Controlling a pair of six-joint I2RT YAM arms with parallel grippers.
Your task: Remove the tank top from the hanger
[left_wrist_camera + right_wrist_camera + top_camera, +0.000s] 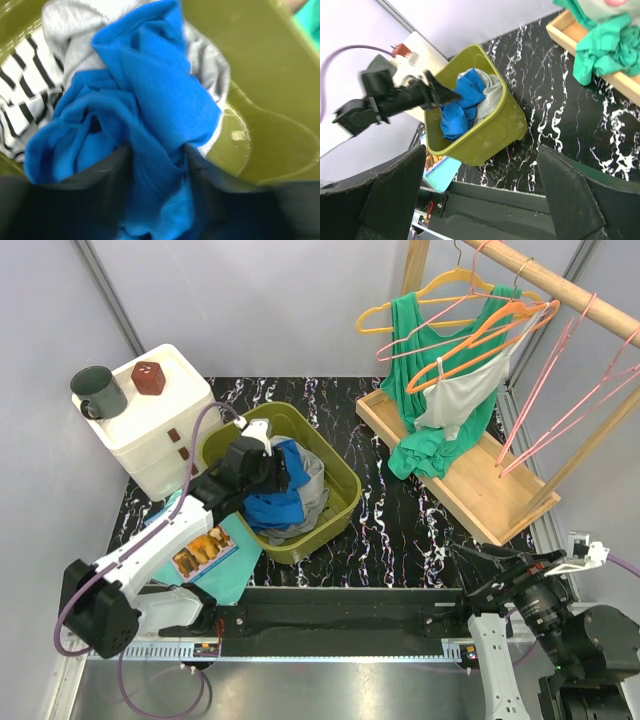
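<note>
light: bright, even | shadows: soft | left wrist: motion-blurred

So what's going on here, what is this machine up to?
The left fingers are down in the olive bin, opening around a blue cloth among the laundry there. The right fingers are open and empty, back near the table's front edge. A green tank top and a white one hang on hangers on the wooden rack, so taking one off is not yet done.
</note>
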